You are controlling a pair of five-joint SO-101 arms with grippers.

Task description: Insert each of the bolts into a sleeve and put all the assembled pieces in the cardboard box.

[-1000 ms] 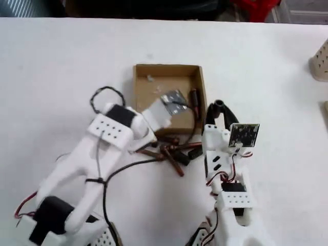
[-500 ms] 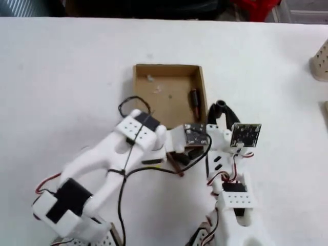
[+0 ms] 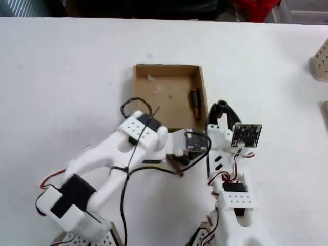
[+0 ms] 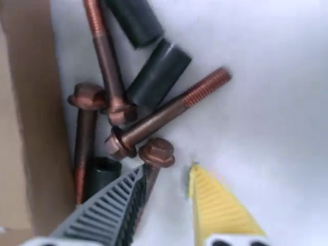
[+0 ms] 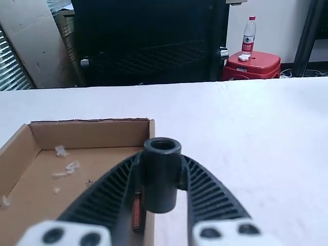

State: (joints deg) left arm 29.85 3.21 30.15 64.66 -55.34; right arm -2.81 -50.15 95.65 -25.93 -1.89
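The cardboard box (image 3: 138,92) lies mid-table with one assembled bolt and sleeve (image 3: 195,101) against its right wall. Just in front of the box lies a pile of copper bolts (image 4: 169,105) and black sleeves (image 4: 158,74). My left gripper (image 4: 167,171) hangs open right above this pile, a bolt head (image 4: 156,152) just off its grey finger (image 4: 118,205). My left arm (image 3: 138,136) covers most of the pile from above. My right gripper (image 3: 220,108) is beside the box's right wall, shut on an upright black sleeve (image 5: 162,179).
The box wall (image 4: 25,128) runs close beside the pile. A beige perforated block (image 3: 320,61) stands at the table's far right edge. Black cable (image 3: 128,169) loops along the left arm. White tabletop lies open to the left and behind the box.
My left arm has swung from over the box to the right and down onto the pile in front of it. The right arm has kept still with its sleeve.
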